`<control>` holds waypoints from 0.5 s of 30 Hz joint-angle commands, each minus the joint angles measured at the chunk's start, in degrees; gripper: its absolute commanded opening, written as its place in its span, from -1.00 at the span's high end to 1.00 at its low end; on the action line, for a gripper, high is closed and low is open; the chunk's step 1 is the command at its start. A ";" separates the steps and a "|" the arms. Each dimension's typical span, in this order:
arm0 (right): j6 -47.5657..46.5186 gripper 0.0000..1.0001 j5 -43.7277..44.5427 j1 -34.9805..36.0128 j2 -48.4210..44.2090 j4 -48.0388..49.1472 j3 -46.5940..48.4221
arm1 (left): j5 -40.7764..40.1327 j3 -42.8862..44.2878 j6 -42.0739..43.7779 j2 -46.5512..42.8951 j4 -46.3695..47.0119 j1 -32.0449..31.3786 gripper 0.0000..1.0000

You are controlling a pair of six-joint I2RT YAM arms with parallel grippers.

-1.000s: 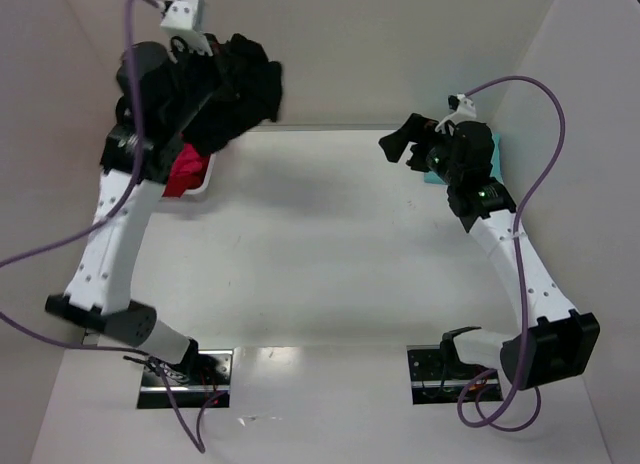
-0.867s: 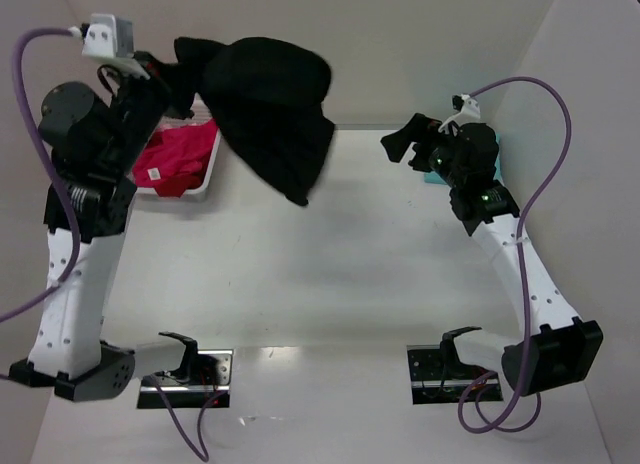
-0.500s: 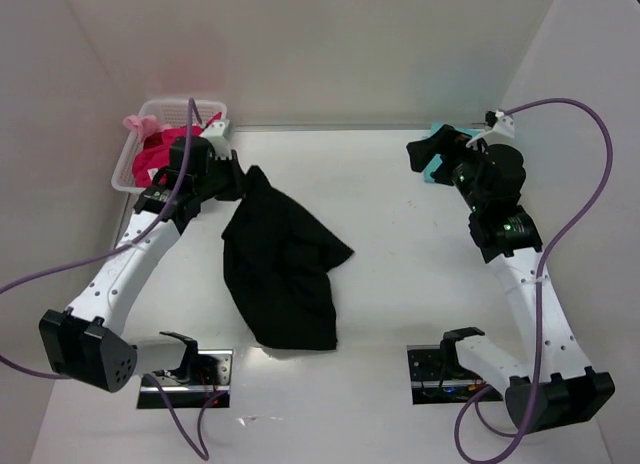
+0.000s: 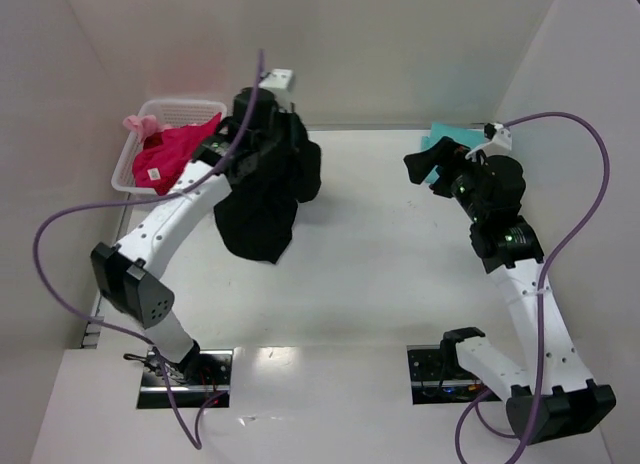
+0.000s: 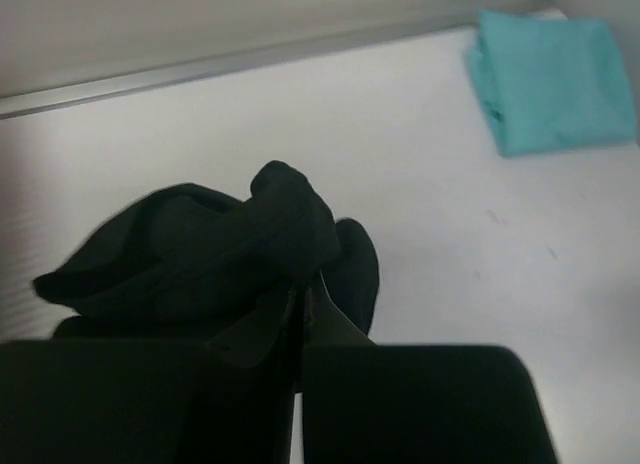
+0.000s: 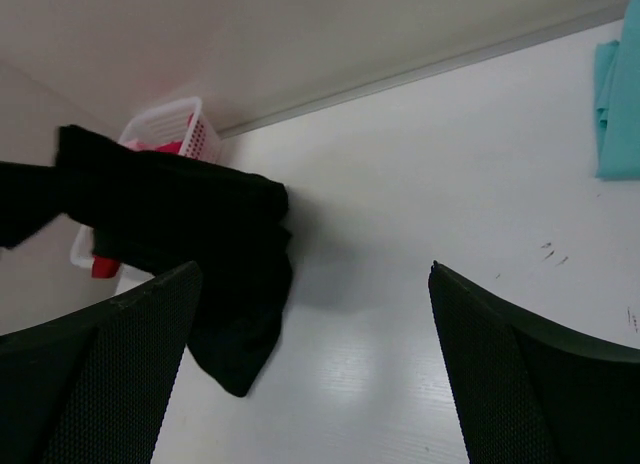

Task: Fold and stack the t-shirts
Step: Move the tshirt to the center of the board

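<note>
My left gripper [image 4: 272, 142] is shut on the black t-shirt [image 4: 262, 214], which hangs bunched from it over the back left of the table. In the left wrist view the cloth [image 5: 200, 254] bulges just past the pinched jaws of the left gripper [image 5: 300, 289]. The magenta-pink t-shirt [image 4: 168, 152] lies in the white basket [image 4: 178, 108]. A folded teal t-shirt [image 4: 447, 136] lies at the back right, also seen in the left wrist view [image 5: 550, 79]. Just in front of it my right gripper [image 4: 424, 166] is open and empty, its jaws wide apart [image 6: 315, 274].
The basket stands in the back left corner against the walls. White walls close in the table at the back and on both sides. Purple cables loop from both arms. The right wrist view shows the black t-shirt [image 6: 190, 244] in front of the basket [image 6: 188, 129].
The left arm has swung toward the back centre, lifting the black t-shirt from lying spread on the table into a hanging bunch. The right arm has barely moved.
</note>
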 commanded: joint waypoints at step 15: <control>-2.45 -1.00 0.30 -0.65 -4.75 -7.17 -1.35 | -1.40 -6.20 4.08 0.46 3.98 -16.92 -1.00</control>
